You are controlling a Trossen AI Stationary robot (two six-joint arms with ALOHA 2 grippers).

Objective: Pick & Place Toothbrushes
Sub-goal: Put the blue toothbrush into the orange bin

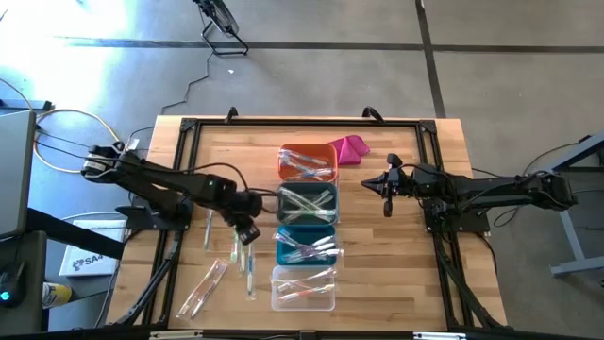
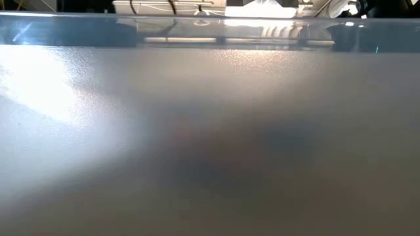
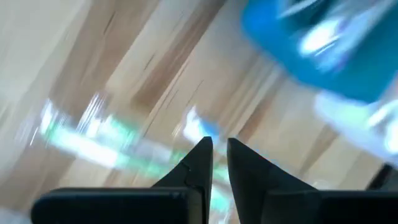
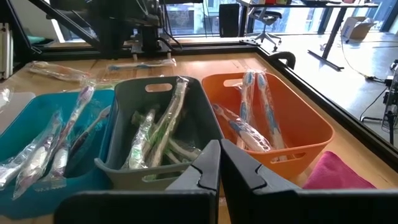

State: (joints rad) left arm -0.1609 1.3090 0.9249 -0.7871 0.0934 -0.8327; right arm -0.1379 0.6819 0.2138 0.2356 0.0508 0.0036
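Note:
Several wrapped toothbrushes [image 1: 219, 276] lie loose on the wooden table, left of a column of bins. More toothbrushes lie inside the orange bin [image 1: 308, 162], grey bin [image 1: 308, 202], teal bin [image 1: 307, 244] and clear bin [image 1: 304, 286]. My left gripper [image 1: 247, 232] is over the loose ones, beside the teal bin. In its blurred wrist view the left gripper [image 3: 219, 149] has its fingers nearly shut well above a green-tinted toothbrush [image 3: 93, 134]. My right gripper [image 1: 387, 196] hangs shut to the right of the grey bin, and the right gripper [image 4: 219, 152] touches nothing. My left gripper moves with nearly shut fingers over the green-tinted toothbrush [image 3: 155, 155]. The blur keeps me from telling whether the fingers hold a toothbrush.
A magenta cloth lump [image 1: 351, 148] sits beyond the orange bin toward the far right. A black frame [image 1: 189, 127] runs along the table's edges. Bare wood [image 1: 396, 274] lies right of the bins. The low view is filled by a blurred grey surface.

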